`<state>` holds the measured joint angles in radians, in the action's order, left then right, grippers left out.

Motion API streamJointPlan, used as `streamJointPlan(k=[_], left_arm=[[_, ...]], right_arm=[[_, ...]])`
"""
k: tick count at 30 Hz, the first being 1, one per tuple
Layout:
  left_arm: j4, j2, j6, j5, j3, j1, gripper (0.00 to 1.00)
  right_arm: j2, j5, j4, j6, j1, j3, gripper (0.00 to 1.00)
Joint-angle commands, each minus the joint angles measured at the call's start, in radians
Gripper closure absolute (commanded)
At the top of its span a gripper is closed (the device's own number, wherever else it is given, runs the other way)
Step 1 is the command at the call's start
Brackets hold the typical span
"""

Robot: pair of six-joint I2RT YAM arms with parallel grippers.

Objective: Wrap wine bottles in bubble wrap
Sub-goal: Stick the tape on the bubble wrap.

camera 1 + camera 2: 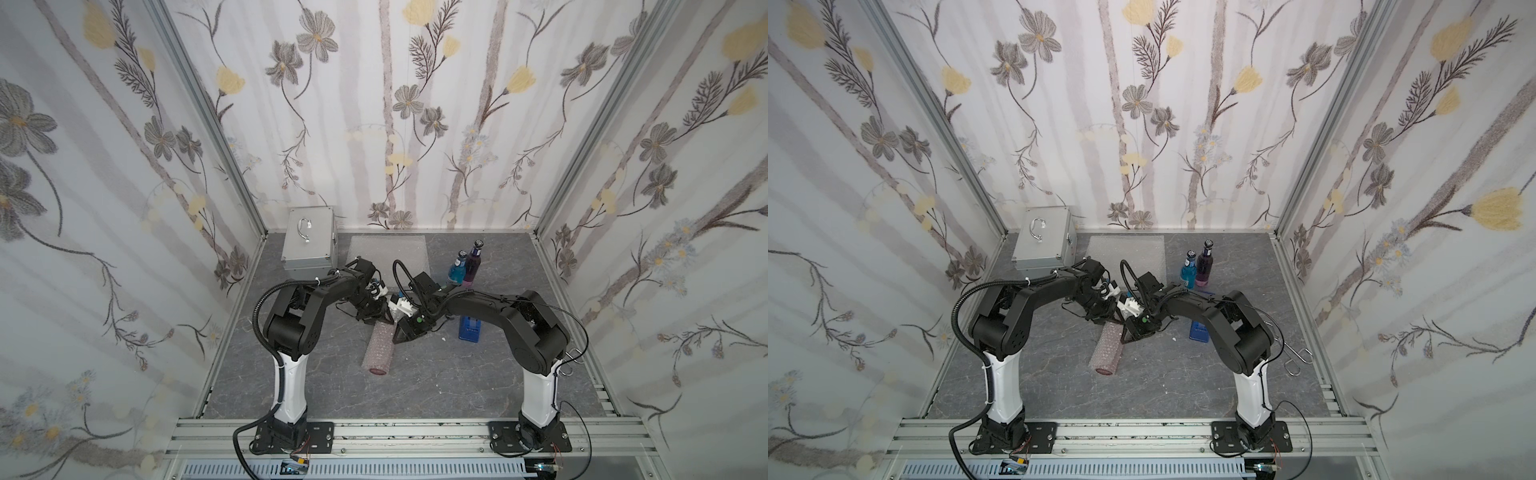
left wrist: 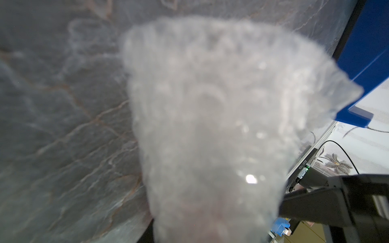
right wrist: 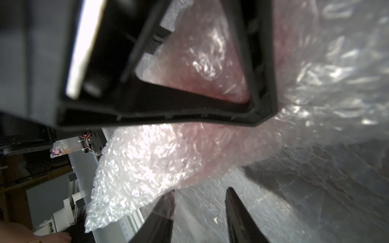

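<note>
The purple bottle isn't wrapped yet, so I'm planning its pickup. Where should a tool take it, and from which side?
Probably the slim neck of the purple bottle, just under its cap, coming from above or from its right. It stands upright, and the blue bottle stands close on its left, leaving little room around the body there.

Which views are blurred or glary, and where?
Left wrist view: the wrap fills the frame, out of focus, with one small glare spot; the table behind is only slightly soft. Right wrist view: glare speckles the wrap; the left gripper's finger, nearest the lens, is a dark blur. Both top views: sharp, evenly lit, standing bottles crisp.
</note>
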<state>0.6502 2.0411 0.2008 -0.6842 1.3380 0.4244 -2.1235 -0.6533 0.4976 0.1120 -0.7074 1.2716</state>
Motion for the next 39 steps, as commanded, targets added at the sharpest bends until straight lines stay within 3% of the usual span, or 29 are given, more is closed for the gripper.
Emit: streamJointPlan(k=[1, 11, 16, 20, 27, 32, 39], left_arm=[[0.017, -0.002, -0.004, -0.001, 0.001, 0.002, 0.74], [0.017, 0.001, -0.004, -0.002, 0.002, 0.003, 0.74], [0.017, -0.004, -0.002, -0.001, 0.003, 0.002, 0.74], [0.016, -0.004, -0.001, -0.002, 0.000, 0.003, 0.74], [0.014, -0.013, -0.001, -0.001, -0.002, 0.006, 0.74], [0.013, -0.015, -0.001, -0.001, -0.002, 0.007, 0.74], [0.014, -0.016, -0.001, -0.001, -0.002, 0.007, 0.74]], right_arm=[[0.023, -0.048, -0.028, -0.015, 0.002, -0.012, 0.56], [0.136, 0.015, -0.067, 0.029, 0.041, -0.126, 0.40], [0.248, 0.065, -0.087, 0.069, 0.059, -0.205, 0.39], [0.385, 0.083, -0.188, 0.180, 0.047, -0.274, 0.51], [0.403, 0.201, -0.368, 0.326, -0.060, -0.231, 0.99], [0.313, 0.262, -0.412, 0.378, -0.097, -0.192, 1.00], [0.266, 0.251, -0.426, 0.391, -0.100, -0.196, 1.00]])
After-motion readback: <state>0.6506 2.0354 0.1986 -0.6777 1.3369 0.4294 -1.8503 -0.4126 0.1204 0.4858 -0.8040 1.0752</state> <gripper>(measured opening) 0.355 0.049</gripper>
